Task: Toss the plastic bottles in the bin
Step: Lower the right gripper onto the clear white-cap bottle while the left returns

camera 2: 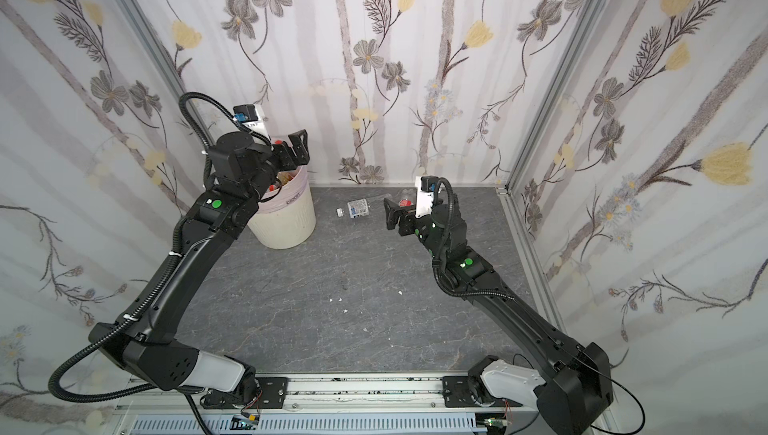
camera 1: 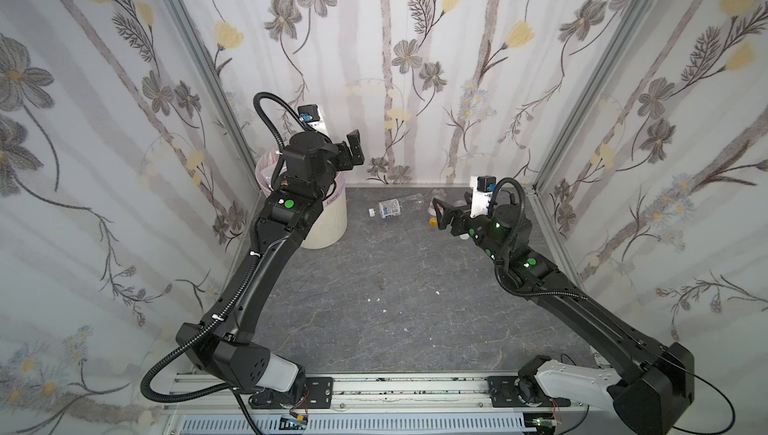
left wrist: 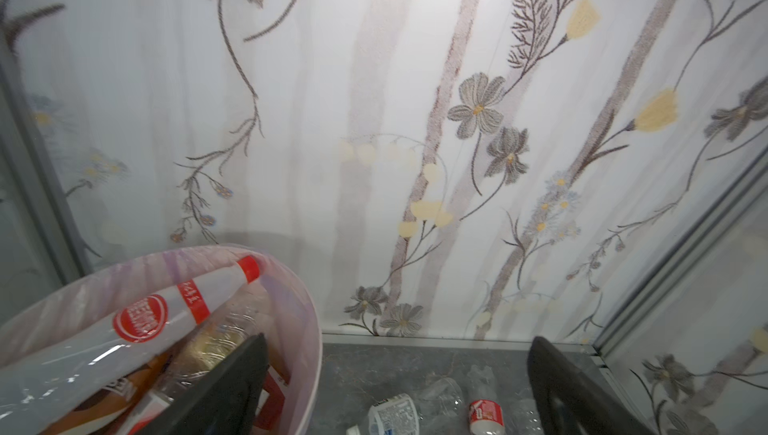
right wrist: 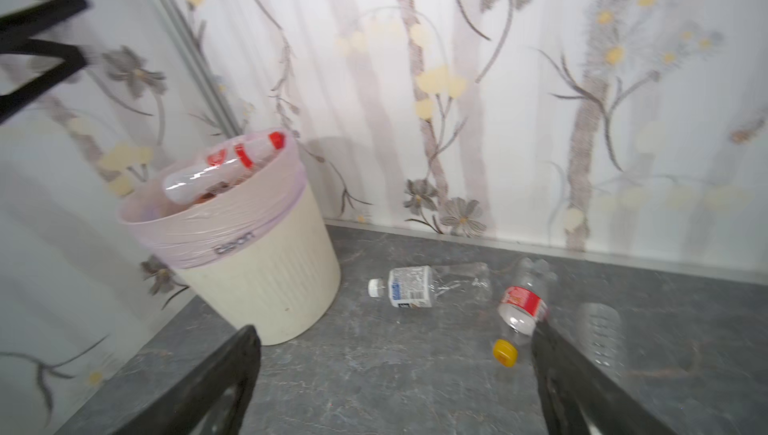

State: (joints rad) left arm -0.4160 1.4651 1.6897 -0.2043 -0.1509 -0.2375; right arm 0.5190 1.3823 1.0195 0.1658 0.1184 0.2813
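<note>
Bin [camera 1: 328,225] at ten o'clock, heaped; near twelve on the table [camera 1: 395,308] lie a white-capped bottle [camera 1: 388,207], a red-labelled bottle [right wrist: 521,304] and a clear bottle [right wrist: 600,329]. Left tool [camera 1: 355,150] above the bin's rim, right tool [camera 1: 439,214] beside the bottles — both apart, empty. Bottles likely light, thin and prone to rolling — grip mid-body.

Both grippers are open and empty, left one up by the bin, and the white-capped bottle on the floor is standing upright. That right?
Not quite. The white-capped bottle lies on its side, cap toward the bin; the right wrist view shows it. The rest holds: the left gripper is open and empty up by the bin, and the right gripper is open and empty.
</note>
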